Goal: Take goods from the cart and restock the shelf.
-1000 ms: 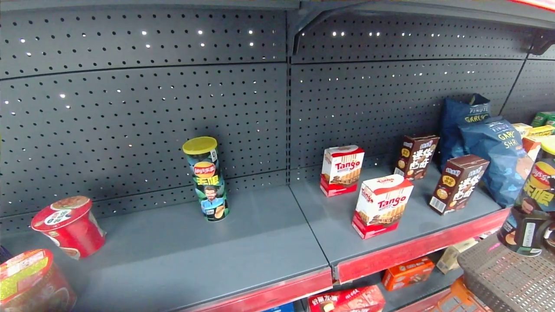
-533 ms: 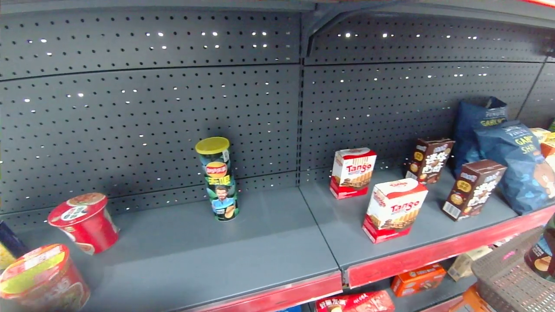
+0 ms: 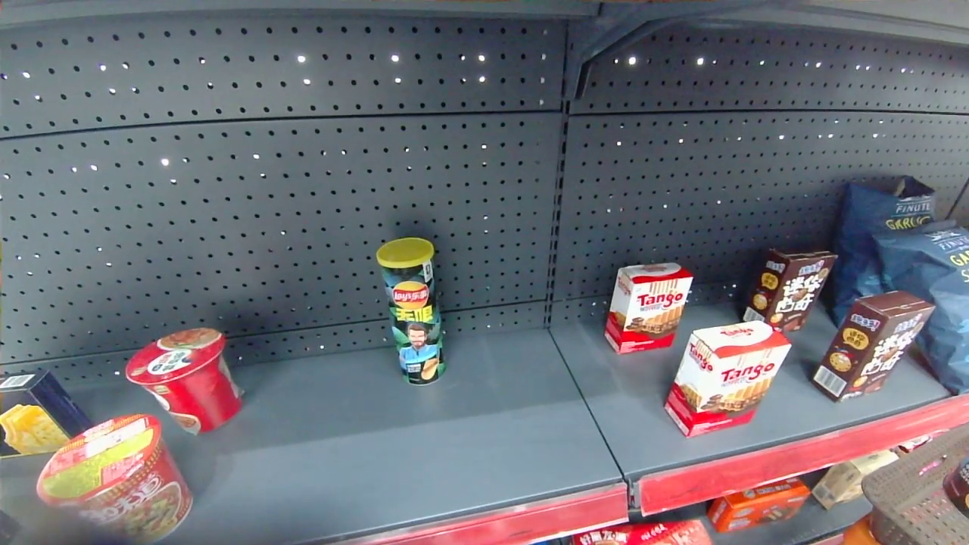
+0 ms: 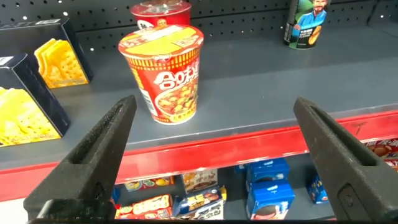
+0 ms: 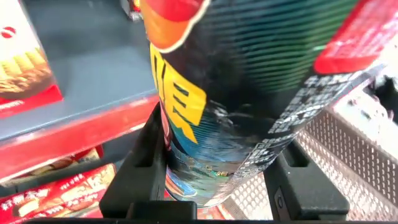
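A tall chips can with a yellow lid stands upright at the back of the grey shelf. My right gripper is shut on a second chips can, holding it off the shelf's red front edge and over the grey mesh cart basket. A sliver of that can shows above the basket in the head view. My left gripper hangs open and empty in front of the shelf edge, facing a red noodle cup.
Two red-and-white wafer boxes, two brown boxes and blue bags fill the shelf's right half. Noodle cups and a dark blue box stand at the left. Bare shelf lies around the standing can.
The head camera has swung left, so the whole shelf slides right in the picture. The held can has dropped toward the lower right corner. Nothing on the shelf has moved.
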{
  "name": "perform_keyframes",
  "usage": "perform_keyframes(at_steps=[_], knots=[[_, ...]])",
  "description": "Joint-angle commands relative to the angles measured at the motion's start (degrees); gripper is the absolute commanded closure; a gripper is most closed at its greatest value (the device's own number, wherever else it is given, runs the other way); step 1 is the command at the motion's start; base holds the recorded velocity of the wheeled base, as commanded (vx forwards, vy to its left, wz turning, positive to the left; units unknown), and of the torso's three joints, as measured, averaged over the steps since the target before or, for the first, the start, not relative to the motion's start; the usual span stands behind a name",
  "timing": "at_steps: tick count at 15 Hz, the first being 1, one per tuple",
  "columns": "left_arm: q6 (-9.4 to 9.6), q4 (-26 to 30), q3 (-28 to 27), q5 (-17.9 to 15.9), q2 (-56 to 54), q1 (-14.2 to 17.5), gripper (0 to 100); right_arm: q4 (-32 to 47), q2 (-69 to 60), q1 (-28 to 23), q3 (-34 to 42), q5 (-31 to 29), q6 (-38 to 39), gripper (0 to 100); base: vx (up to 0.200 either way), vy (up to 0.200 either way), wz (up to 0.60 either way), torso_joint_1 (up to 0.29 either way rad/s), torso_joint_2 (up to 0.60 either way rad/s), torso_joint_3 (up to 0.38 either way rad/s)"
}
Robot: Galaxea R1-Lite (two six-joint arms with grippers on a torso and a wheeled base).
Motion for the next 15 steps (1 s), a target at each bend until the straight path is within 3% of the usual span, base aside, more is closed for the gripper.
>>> perform_keyframes(at_steps=[1, 15], knots=[[0.00, 0.00, 0.00, -0.01, -0.02, 0.01, 0, 0.06, -3.05, 0.07, -0.03, 0.19, -0.31, 100, 0.000, 0.000, 0.00, 0.000, 0.00, 0.000], [0.09, 0.00, 0.00, 0.08, -0.02, 0.01, 0, -0.12, -2.96, 2.09, -0.03, 7.49, 0.05, 100, 0.000, 0.000, 0.00, 0.000, 0.00, 0.000]])
